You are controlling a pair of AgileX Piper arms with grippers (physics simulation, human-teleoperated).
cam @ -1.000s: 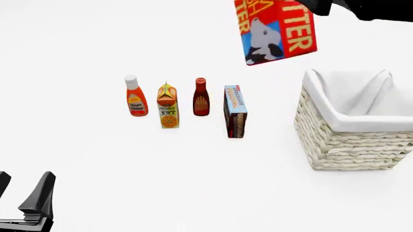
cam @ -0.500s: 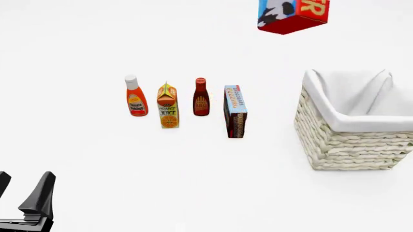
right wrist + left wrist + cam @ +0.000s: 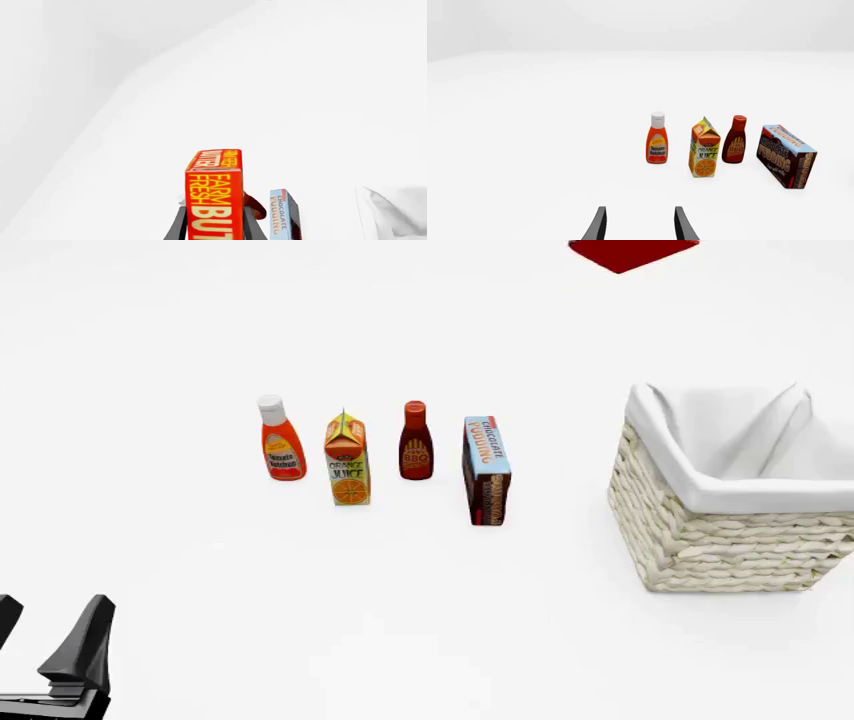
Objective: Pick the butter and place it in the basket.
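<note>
Left gripper (image 3: 54, 660) sat parted and empty at lower left of the front view. Mid-frame stood the basket (image 3: 727, 540) at right, cream wicker with white lining. The butter (image 3: 631, 253) showed as a red underside at the top edge (red-orange, cream "FARM FRESH" lettering), clamped between the right gripper (image 3: 212, 227) fingers.

A simulated test scene is shown, not a real room. A featureless white tabletop (image 3: 400, 620) merges into blank white surroundings; groceries are rendered flatly.
</note>
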